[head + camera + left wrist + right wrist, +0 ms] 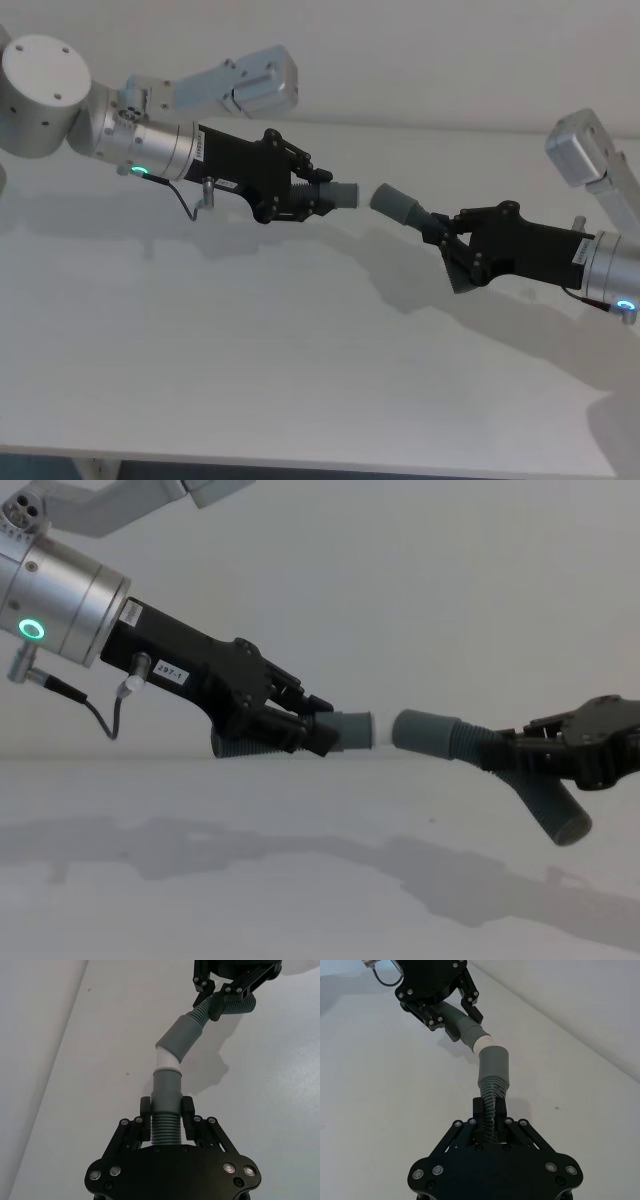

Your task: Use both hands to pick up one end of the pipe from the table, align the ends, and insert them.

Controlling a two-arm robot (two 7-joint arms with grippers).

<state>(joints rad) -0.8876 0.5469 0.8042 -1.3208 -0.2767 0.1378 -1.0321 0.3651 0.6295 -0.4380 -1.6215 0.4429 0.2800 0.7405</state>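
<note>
Both grippers, left gripper [312, 196] and right gripper [446, 243], hold jaws clamped on pipe pieces [350, 730] [440, 734], cuffs nearly meeting above the table [300, 380].

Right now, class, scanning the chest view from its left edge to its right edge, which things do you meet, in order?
Left gripper → left pipe piece's cuff → white connector piece → right pipe piece's cuff → right gripper, both held above the table.

Bright, even, diffuse lighting with soft shadows.
Soft grey shadows of both arms lie on the pale table [300, 400]; no harsh glare; green ring lights glow at the wrists; wrist views look sharp, the head view slightly soft.
</note>
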